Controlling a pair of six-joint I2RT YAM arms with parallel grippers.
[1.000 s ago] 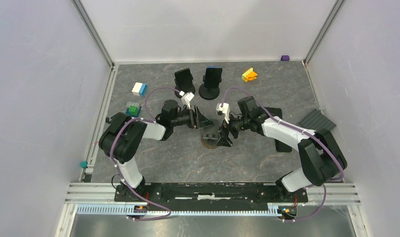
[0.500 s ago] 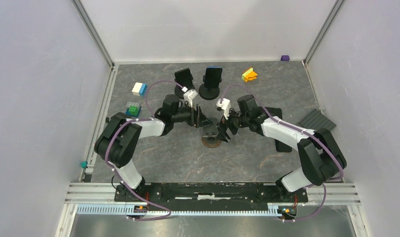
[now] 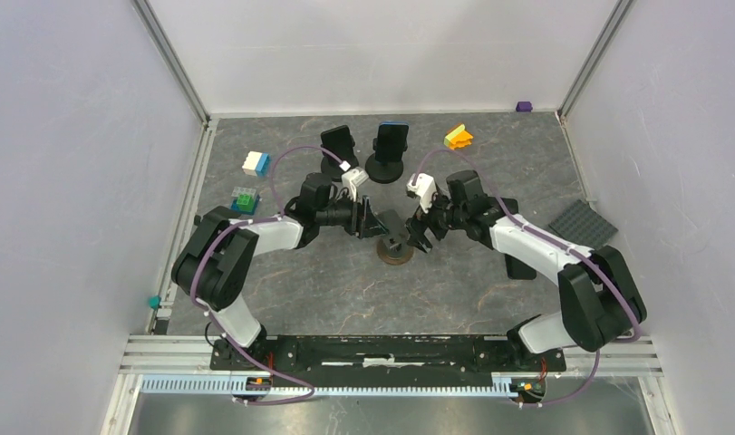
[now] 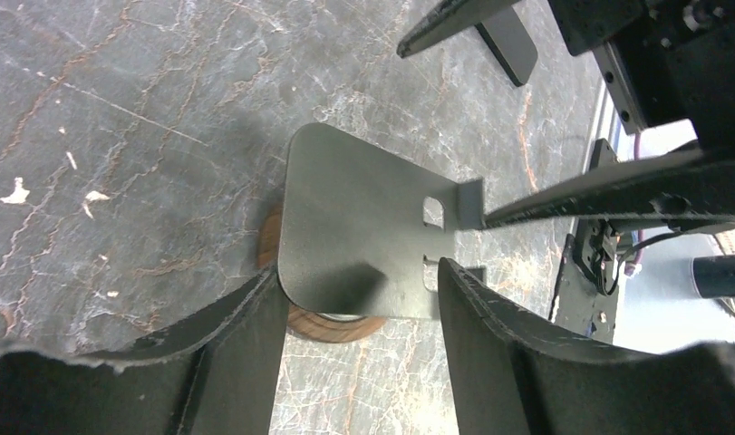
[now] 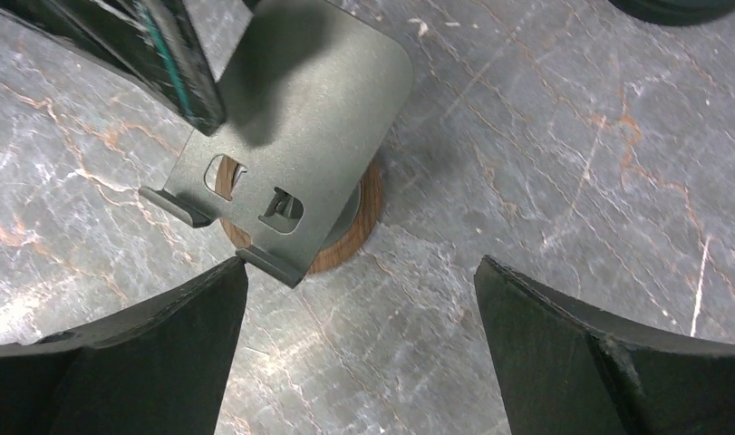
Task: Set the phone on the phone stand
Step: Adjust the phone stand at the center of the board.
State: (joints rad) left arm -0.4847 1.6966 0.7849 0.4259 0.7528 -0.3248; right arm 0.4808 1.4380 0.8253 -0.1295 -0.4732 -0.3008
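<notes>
top: overhead from the rear, wide | both wrists: close, looking down | shared: phone stand [image 4: 354, 227]

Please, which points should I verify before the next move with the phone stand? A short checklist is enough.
1. Phone stand upright: ok.
2. Its plate bare: ok.
3. Left end effector straddles the plate: ok; firm grip: cannot tell.
4. Right end effector open, empty: ok.
5. Phone held: not ok; a dark slab, maybe the phone, lies under the right arm.
</notes>
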